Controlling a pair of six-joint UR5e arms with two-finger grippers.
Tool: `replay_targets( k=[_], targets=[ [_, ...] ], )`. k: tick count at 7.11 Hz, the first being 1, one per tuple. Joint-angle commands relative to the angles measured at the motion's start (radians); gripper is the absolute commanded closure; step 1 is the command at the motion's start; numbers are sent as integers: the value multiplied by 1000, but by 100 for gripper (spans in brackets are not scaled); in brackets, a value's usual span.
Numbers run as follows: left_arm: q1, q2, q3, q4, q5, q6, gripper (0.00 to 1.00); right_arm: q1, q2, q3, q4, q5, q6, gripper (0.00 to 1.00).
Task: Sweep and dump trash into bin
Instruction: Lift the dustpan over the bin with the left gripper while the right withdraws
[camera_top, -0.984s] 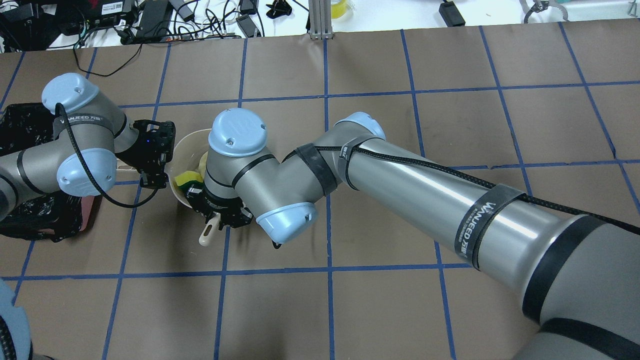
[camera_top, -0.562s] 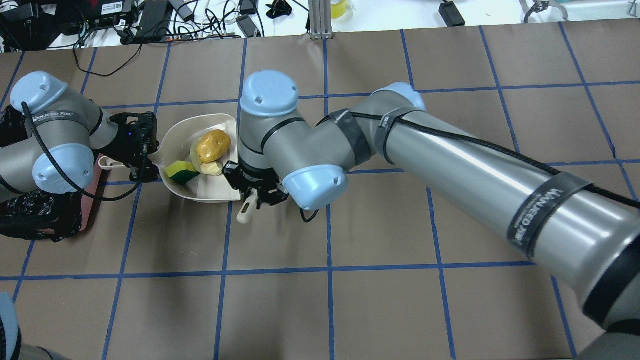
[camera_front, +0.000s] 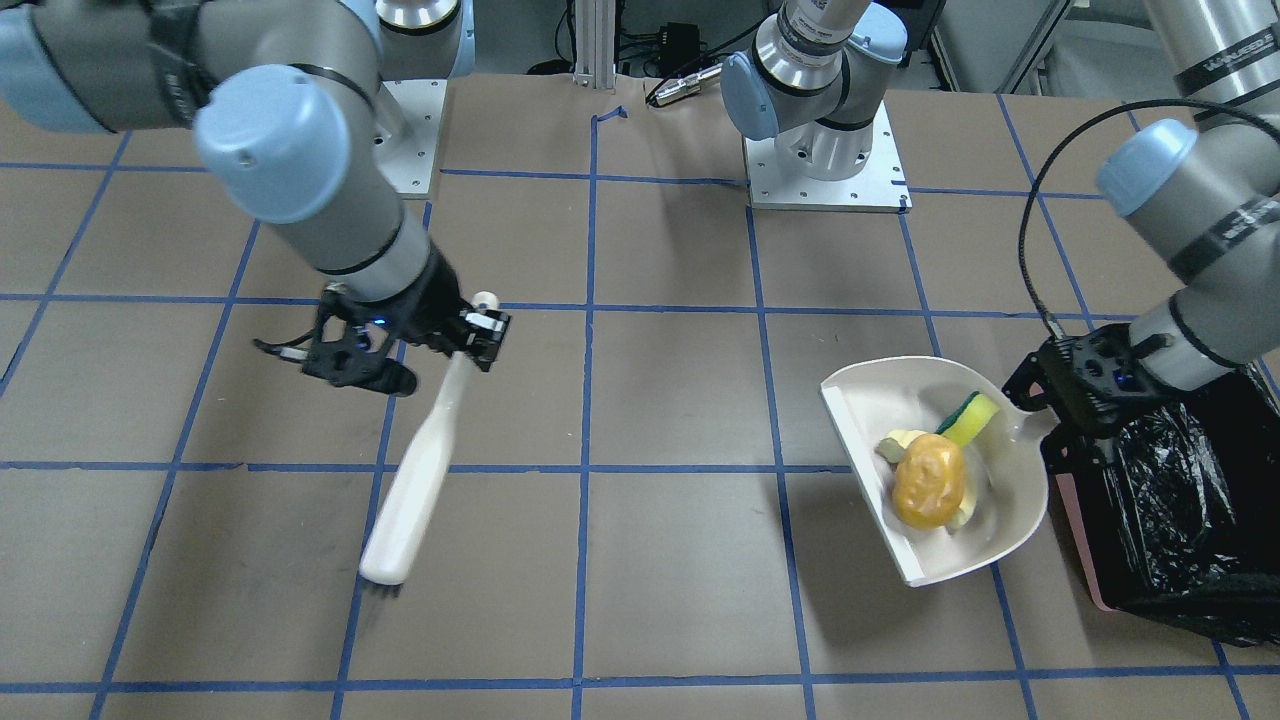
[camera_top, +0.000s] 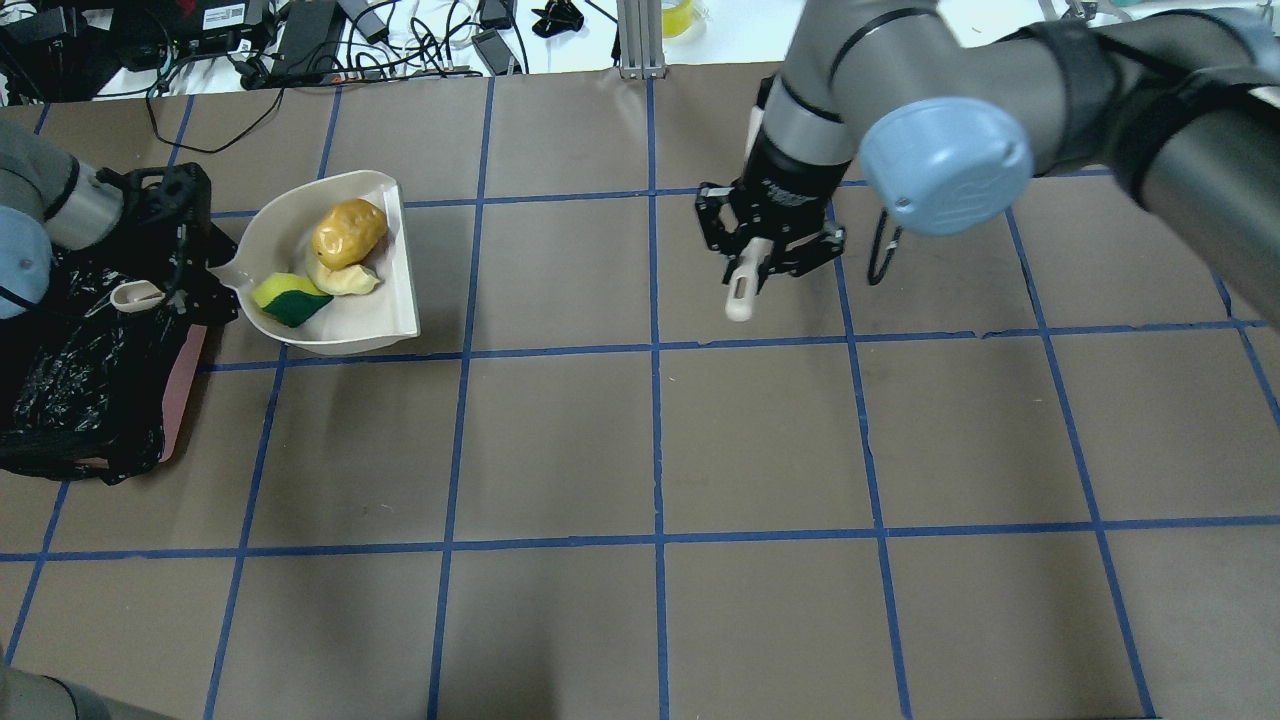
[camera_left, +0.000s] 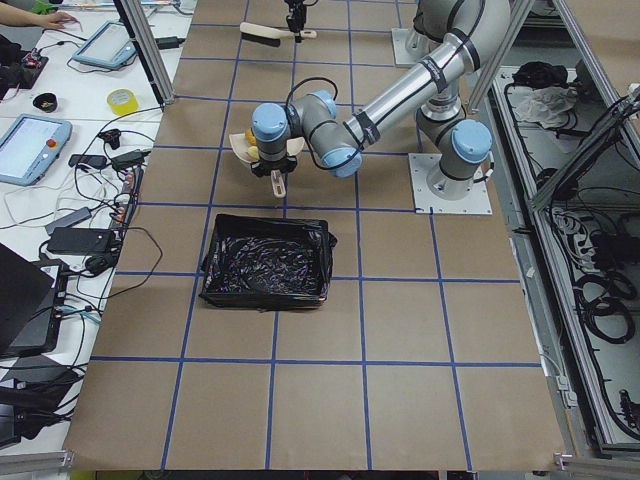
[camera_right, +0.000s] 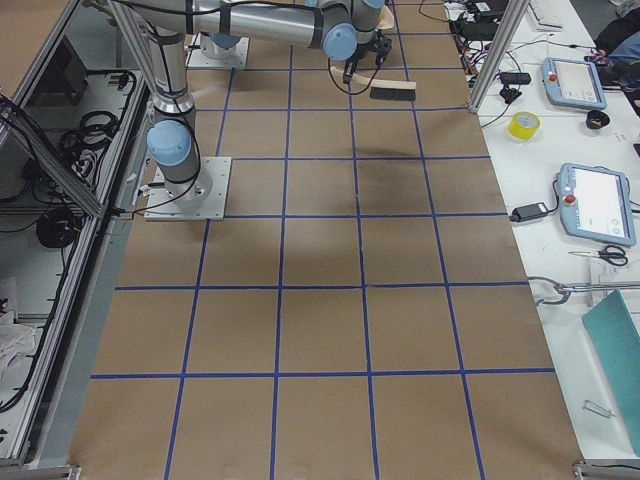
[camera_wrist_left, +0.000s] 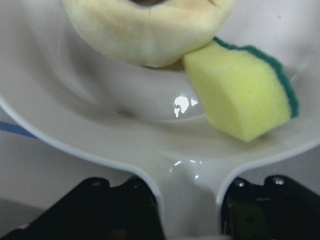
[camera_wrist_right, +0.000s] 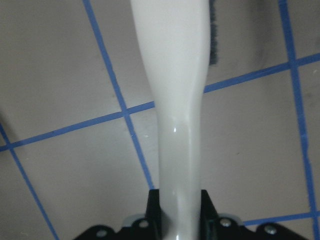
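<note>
Overhead exterior shows all the trash lying in a cream dustpan at about 10 o'clock on the counter. In the pan, the golden-brown potato lump sits toward 1 o'clock. The pale crescent slice lies just below it and touches it. The yellow-green sponge piece lies toward 7 o'clock, green side down the view. The bin, pink with a crinkled black bag inside, stands at 9 o'clock at the counter's edge, just beside the pan on its 8 o'clock side. The left pincer is clamped on the dustpan's handle, whose end reaches over the bag. The left wrist view shows the handle's neck filling the gap between the black fingers.

The right pincer is at about 1 o'clock, well apart from the pan, closed on the thin end of a cream brush. In the front-facing view the brush slants away toward 7 o'clock, with dark bristles at its far end. I cannot tell whether they touch the counter.
</note>
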Motion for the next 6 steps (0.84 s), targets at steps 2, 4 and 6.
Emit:
replay_targets(
  k=[2, 4, 6],
  targets=[
    [157, -5, 192, -216, 0, 64, 100, -301, 21, 8, 38, 33, -396, 100],
    [252, -46, 289, -236, 5, 181, 100, -345, 76, 8, 20, 37, -550, 100],
    [327, -95, 375, -250, 39, 301, 100, -389, 136, 8, -44, 19, -668, 100]
  ],
)
